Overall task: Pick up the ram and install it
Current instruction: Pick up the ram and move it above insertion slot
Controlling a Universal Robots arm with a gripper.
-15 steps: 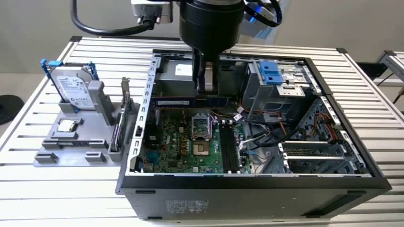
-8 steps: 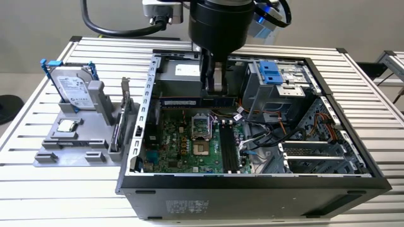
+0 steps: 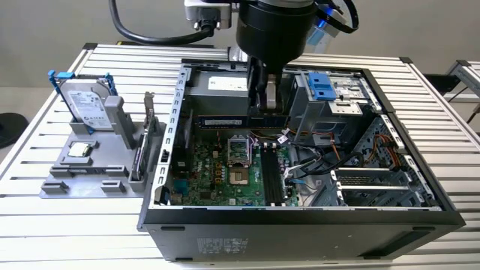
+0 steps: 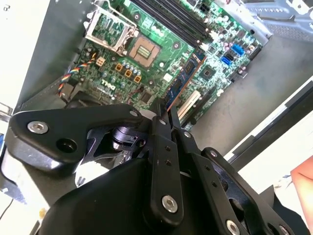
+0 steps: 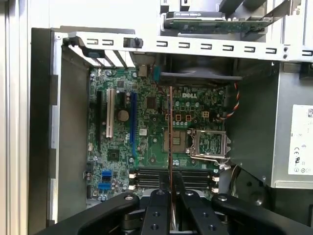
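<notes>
In the exterior view the arm is cut off by the top edge and the gripper is at the right half of the ram, while in the first wrist view the ram shows edge-on as a thin line, its chips hidden.

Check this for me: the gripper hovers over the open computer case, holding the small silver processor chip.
Wrong thing in the grip. The gripper hovers over the open computer case, but it holds the ram, a long dark stick, as the exterior view shows. The processor chip lies on the grey holder outside the case.
</notes>
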